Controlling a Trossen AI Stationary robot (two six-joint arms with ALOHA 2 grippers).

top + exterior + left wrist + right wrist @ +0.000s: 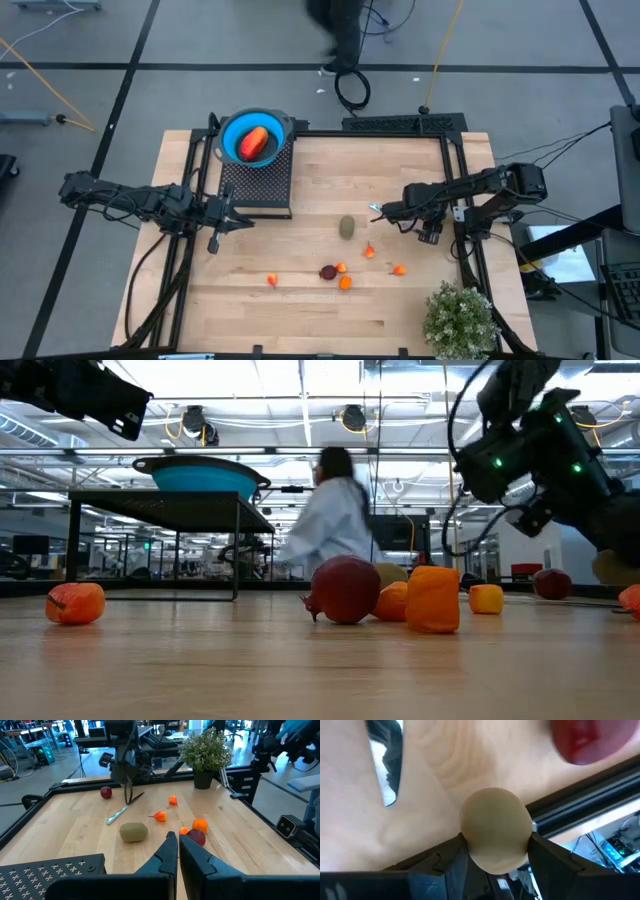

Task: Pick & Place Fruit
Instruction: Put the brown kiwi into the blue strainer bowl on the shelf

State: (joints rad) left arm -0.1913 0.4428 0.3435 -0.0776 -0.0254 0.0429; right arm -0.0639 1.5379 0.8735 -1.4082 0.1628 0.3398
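The long red-orange piece (257, 143) lies in the blue bowl (232, 128) on a black rack. A brownish-green oval (347, 227), a dark red fruit (327, 271) and several tiny orange ones (345, 283) rest on the table. My right gripper (385, 212) hovers right of the oval, shut on a tan round piece (495, 830). A second dark red ball (106, 792) sits close by it. My left gripper (238, 221), shut and empty, waits beside the rack. My right gripper pinches the tan round piece (495, 827) between its two fingers (452, 857), one on each side of its middle. The fingers come from above, pointing down. In the low view the tan piece (612, 567) shows just above the table line under the gripper.
A thin silvery-blue utensil (375, 208) lies right by the right gripper. A bushy potted plant (460, 315) stands at the near right corner. Black rails (455, 180) frame the table. A person (335, 525) moves in the room behind.
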